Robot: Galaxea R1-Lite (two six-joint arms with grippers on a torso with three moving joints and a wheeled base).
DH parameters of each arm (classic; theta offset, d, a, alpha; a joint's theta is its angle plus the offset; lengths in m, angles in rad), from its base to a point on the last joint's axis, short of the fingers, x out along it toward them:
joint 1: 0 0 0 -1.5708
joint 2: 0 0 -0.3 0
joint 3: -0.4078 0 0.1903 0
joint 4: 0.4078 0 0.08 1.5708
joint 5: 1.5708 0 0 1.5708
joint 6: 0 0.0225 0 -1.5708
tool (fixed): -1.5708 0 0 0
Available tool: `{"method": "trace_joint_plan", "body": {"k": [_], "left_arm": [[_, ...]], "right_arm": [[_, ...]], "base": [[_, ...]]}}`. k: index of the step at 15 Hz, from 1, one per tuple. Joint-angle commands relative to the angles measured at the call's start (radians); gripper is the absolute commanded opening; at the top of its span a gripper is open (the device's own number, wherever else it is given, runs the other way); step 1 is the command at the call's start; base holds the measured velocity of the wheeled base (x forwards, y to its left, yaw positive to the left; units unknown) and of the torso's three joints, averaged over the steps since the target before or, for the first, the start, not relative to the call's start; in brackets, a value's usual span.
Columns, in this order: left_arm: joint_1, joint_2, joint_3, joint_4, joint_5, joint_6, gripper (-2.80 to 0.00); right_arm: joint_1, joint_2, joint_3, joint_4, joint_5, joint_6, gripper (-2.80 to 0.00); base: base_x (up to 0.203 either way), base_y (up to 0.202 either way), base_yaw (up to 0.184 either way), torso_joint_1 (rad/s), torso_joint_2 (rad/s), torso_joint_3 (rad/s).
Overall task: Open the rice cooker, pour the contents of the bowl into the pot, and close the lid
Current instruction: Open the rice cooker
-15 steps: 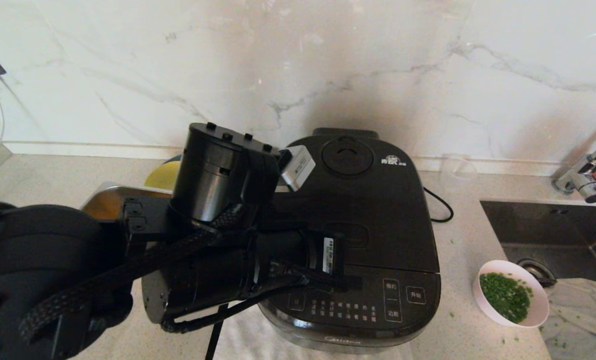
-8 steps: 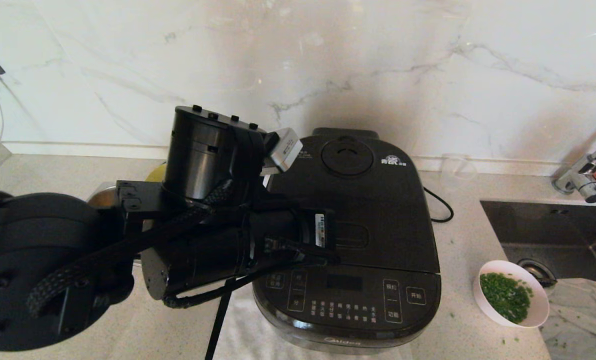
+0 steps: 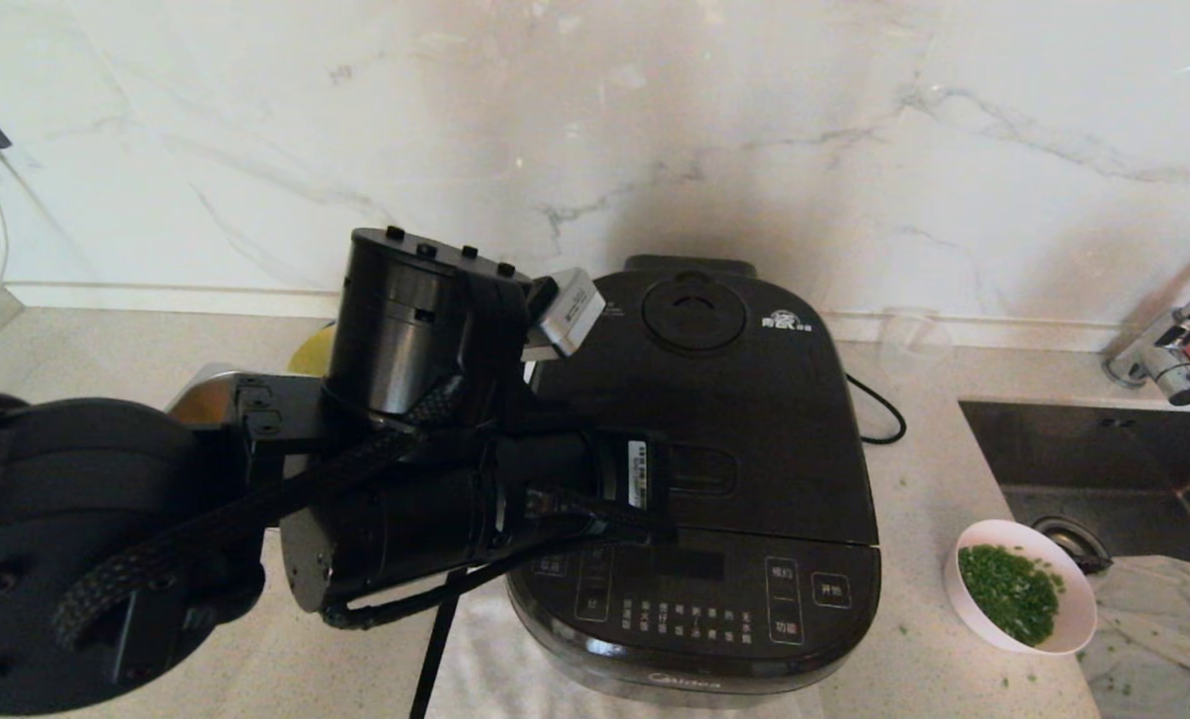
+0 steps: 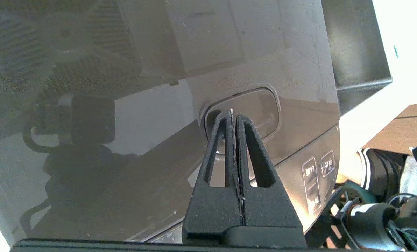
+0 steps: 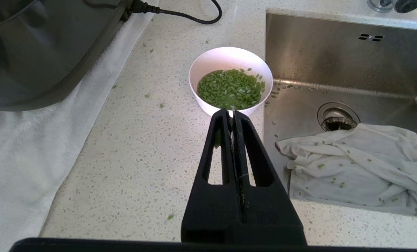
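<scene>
Head view, cooker: the rice cooker (image 3: 705,479) sits mid-counter on a white cloth (image 3: 515,669), its lid (image 3: 715,399) down flat, so I judge the pot is still shut inside, unseen.
Head view, my left arm: it reaches in from 9 o'clock across the cooker's left half; its bulk hides my left gripper here, so from this view I cannot tell how the fingers stand.
Head view, bowl: the bowl (image 3: 1020,587) stands at the cooker's 4 o'clock, near the sink (image 3: 1104,459) edge, with the contents (image 3: 1009,591) heaped green inside.
Left wrist view, my claw: my left gripper (image 4: 233,115) has its fingers pressed together, tips over the latch button (image 4: 261,108) on the glossy lid; whether they touch it I cannot tell.
Left wrist view, handling: the lid looks hard and slick, so I judge a firm push square on the button is the way, not a pinch.
Right wrist view, my claw: my right gripper (image 5: 231,115) is closed on nothing, hanging just short of the bowl (image 5: 229,66), apart from it.
Right wrist view, handling: the bowl looks light, thin-walled and smooth; I would pinch its near rim and tilt slowly, since the loose bits scatter easily, as strays on the counter (image 5: 131,157) show.
Right wrist view, sink: a rumpled towel (image 5: 352,164) lies in the basin at the bowl's 4 o'clock.
</scene>
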Motion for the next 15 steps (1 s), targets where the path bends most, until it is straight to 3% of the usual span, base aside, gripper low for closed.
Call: {"method": "trace_joint_plan", "body": {"k": [1, 9, 15], "left_arm": [[-0.002, 0.008, 0.013, 0.001, 0.002, 0.000, -2.80], [-0.004, 0.005, 0.013, -0.003, 0.005, -0.010, -2.80], [-0.001, -0.166, -0.095, -0.033, 0.009, -0.060, -2.80]], "right_arm": [[0.000, 0.000, 0.000, 0.000, -0.001, -0.002, -2.80], [0.000, 0.000, 0.000, 0.000, -0.001, 0.000, -2.80], [0.000, 0.000, 0.000, 0.000, 0.000, 0.000, -2.80]], "base": [[0.000, 0.000, 0.000, 0.000, 0.00, 0.000], [0.000, 0.000, 0.000, 0.000, 0.00, 0.000], [0.000, 0.000, 0.000, 0.000, 0.00, 0.000]]}}
